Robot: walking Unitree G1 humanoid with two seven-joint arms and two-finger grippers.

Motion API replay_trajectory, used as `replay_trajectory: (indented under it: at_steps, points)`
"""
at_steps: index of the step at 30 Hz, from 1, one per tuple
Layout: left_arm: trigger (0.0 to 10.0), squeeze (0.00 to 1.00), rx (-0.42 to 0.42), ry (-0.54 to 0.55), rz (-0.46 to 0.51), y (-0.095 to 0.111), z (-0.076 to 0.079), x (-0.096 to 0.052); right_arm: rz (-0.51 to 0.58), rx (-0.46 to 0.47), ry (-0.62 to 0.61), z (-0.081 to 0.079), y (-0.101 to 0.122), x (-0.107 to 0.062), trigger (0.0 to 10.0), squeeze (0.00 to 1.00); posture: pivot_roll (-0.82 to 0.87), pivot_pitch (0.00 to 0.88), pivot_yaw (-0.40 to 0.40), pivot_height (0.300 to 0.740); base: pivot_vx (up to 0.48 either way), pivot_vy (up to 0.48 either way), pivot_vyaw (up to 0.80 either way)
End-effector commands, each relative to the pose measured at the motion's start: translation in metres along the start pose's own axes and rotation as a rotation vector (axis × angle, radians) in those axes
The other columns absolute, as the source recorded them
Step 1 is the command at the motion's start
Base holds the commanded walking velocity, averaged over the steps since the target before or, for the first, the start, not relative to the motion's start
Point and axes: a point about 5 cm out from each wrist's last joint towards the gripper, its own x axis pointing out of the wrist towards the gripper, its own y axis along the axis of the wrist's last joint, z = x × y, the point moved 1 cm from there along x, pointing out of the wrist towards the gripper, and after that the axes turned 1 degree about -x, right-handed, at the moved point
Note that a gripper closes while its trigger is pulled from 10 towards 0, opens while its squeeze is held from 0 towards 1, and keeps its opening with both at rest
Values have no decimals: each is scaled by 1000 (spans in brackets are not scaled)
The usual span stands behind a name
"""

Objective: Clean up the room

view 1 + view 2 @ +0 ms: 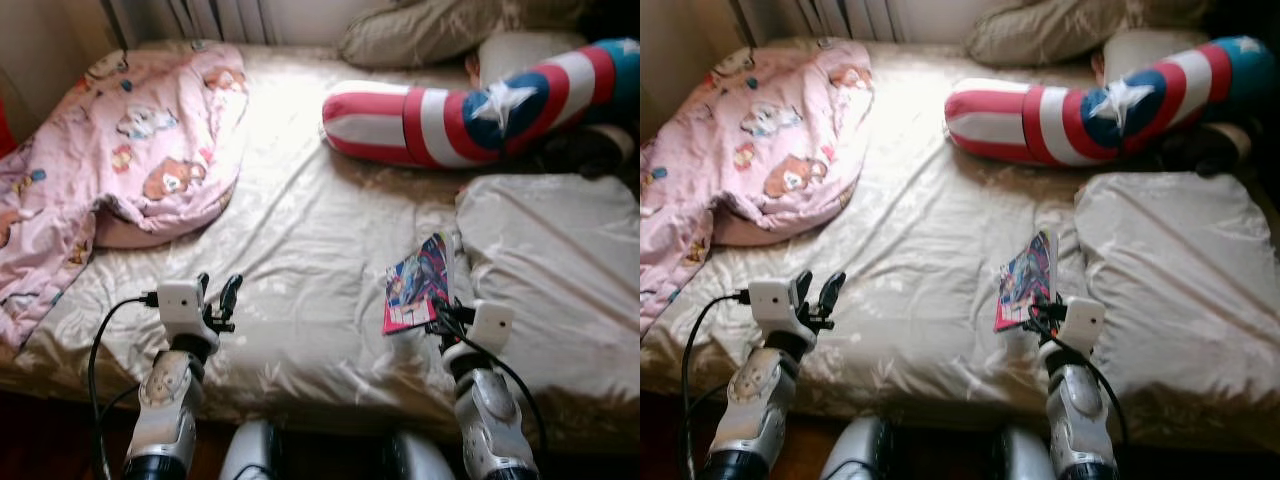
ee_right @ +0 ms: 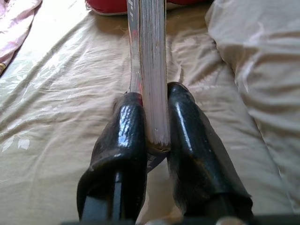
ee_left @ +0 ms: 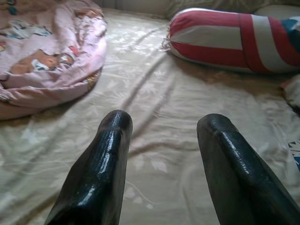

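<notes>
right claw (image 1: 438, 315) clamped on the edge of a colourful book (image 1: 418, 283), held on edge just above the bed (image 1: 310, 250) beside a beige pillow (image 1: 550, 250) | left claw (image 1: 217, 297) fingers apart, empty, over the sheet | risk: thin edge grip, book may pivot or slip if swung quickly | pink blanket (image 1: 120, 150) lies rumpled, far left

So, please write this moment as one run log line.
right gripper: shut on book | left gripper: open, empty, over bed
</notes>
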Motion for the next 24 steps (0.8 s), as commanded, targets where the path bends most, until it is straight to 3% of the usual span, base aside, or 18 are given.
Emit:
replay_trajectory:
  at_steps: [1,13,24]
  points:
    - [10000,0,5,0,-4,0,-1,-1,47,18,4,0,7,1,10000,0,42,152,23,634,0,0,0]
    - [10000,0,29,-26,0,1,4,0,38,99,126,-16,5,3,10000,0,43,149,25,634,0,0,0]
    - [10000,0,28,-24,-6,0,2,-2,29,108,104,-12,2,1,10000,0,44,167,25,634,0,0,0]
